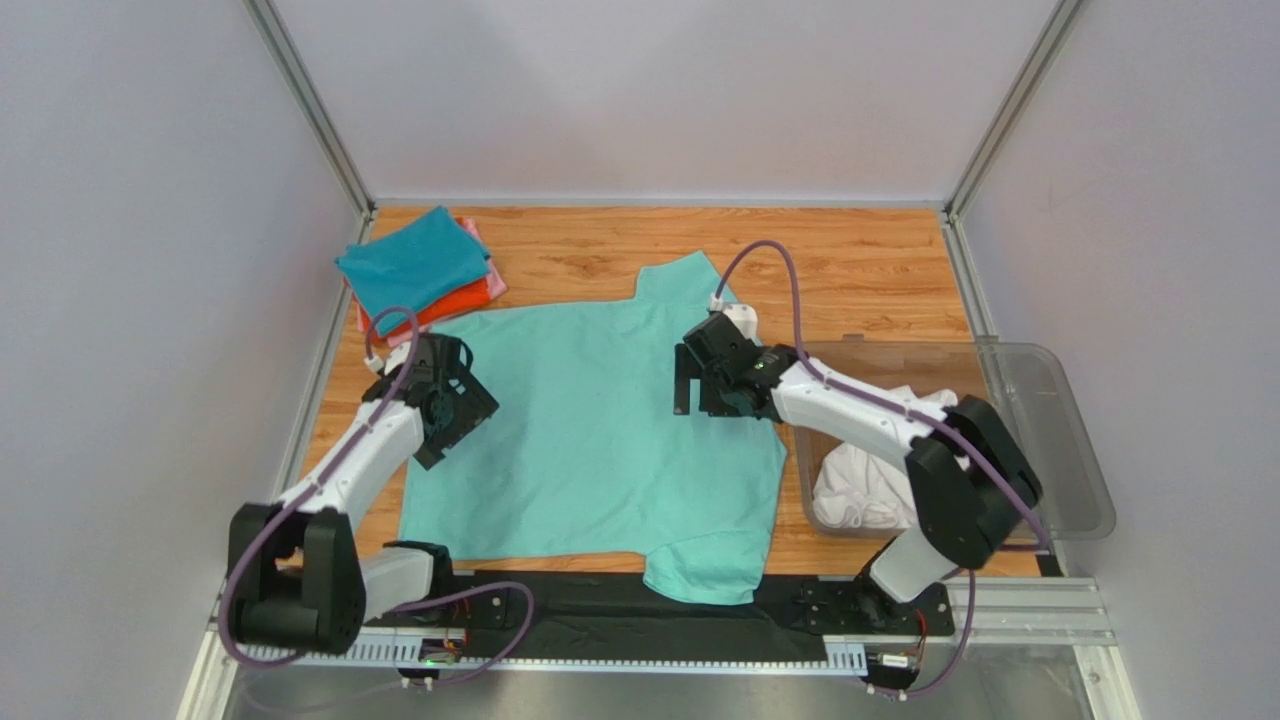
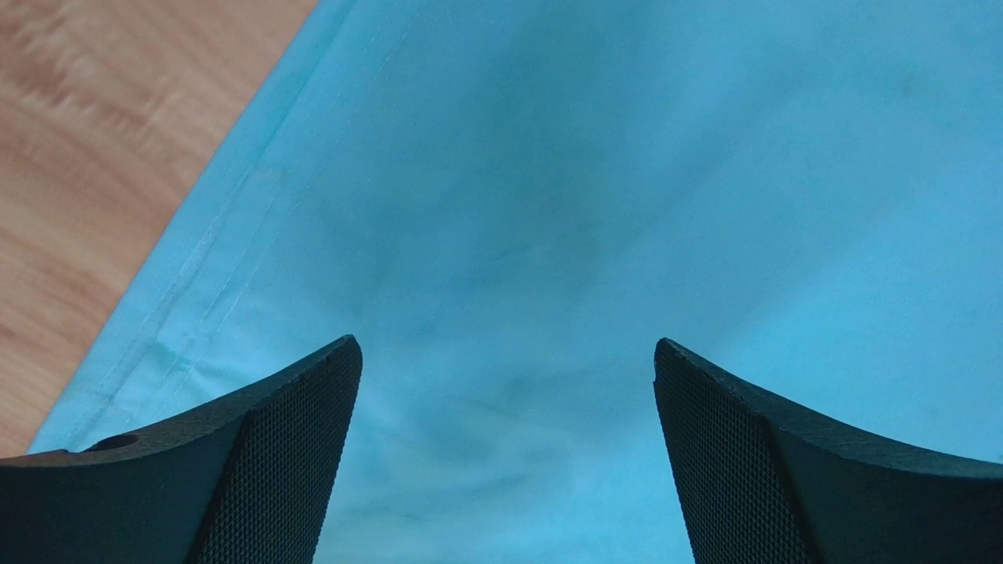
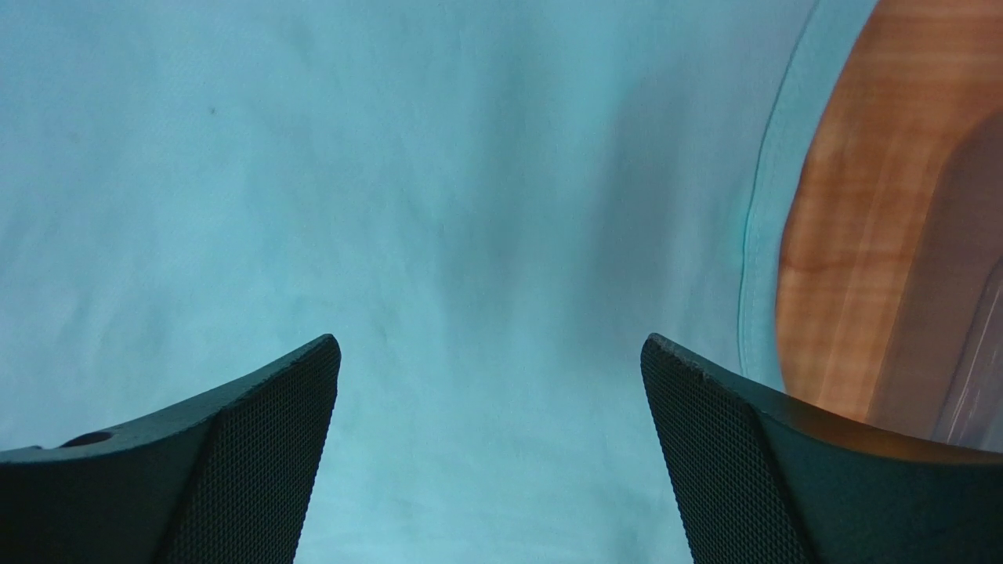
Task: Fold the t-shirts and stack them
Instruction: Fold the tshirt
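The mint-green t-shirt [image 1: 594, 450] lies spread flat in the middle of the wooden table [image 1: 857, 263]. It is turned sideways: its hem is on the left side, one sleeve points to the far side and the other sleeve to the near side.

The left gripper [image 1: 455, 408] hangs over the left part of this shirt, near the hem. In the left wrist view its fingers [image 2: 283, 447] stand wide apart with only the green cloth [image 2: 589, 212] seen between them, and the stitched hem runs beside bare wood on the left.

The right gripper [image 1: 696, 387] is over the right part of the same shirt. Its fingers [image 3: 259, 458] are also spread wide and hold nothing. The right wrist view shows the cloth [image 3: 412, 200] below and its edge next to the wood on the right.

At the far left corner of the table there is a pile of folded shirts. The teal-blue one [image 1: 409, 263] is on top, the orange-red one [image 1: 455, 308] is under it, and a bit of the pink one [image 1: 475, 234] shows at the far side.

On the right stands a clear plastic bin [image 1: 1052, 435]. The white shirt [image 1: 872, 473] lies crumpled inside it, partly hidden behind the right arm.
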